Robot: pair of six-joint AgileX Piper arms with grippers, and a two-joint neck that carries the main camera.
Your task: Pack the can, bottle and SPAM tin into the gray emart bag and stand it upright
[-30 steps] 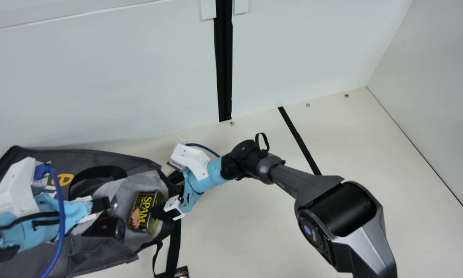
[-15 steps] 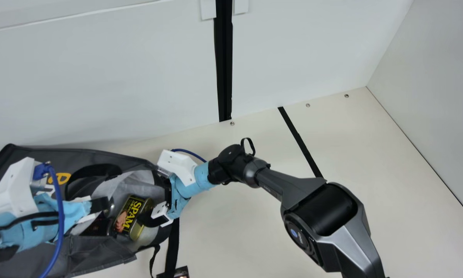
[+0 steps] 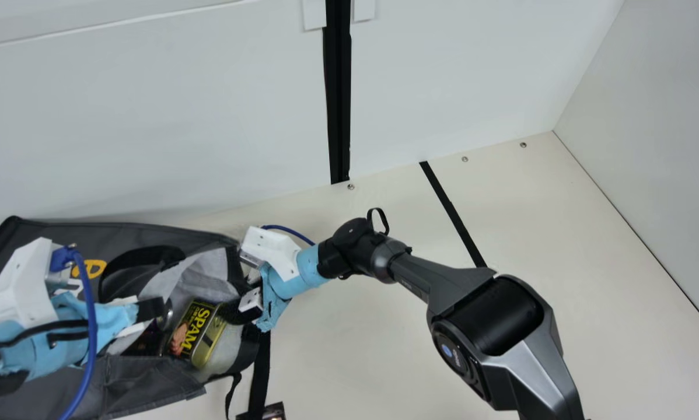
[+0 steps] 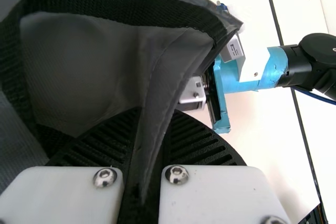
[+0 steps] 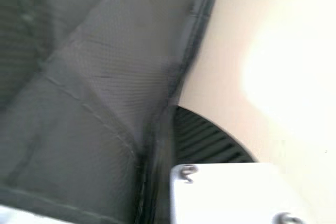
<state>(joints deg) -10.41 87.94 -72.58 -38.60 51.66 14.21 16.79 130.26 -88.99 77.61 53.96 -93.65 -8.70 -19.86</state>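
SPAM tin (image 3: 195,332) lies inside the gray emart bag (image 3: 145,382), just beside your right claw (image 3: 237,309); whether that claw is wide or narrow, you cannot tell. Your left claw (image 4: 157,121) pinches the bag's edge, likely to steady its mouth.

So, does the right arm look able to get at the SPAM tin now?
Probably yes: the right gripper is beside the SPAM tin, which lies mostly uncovered in the gray bag. However, the bag's fabric at that gripper may hinder it.
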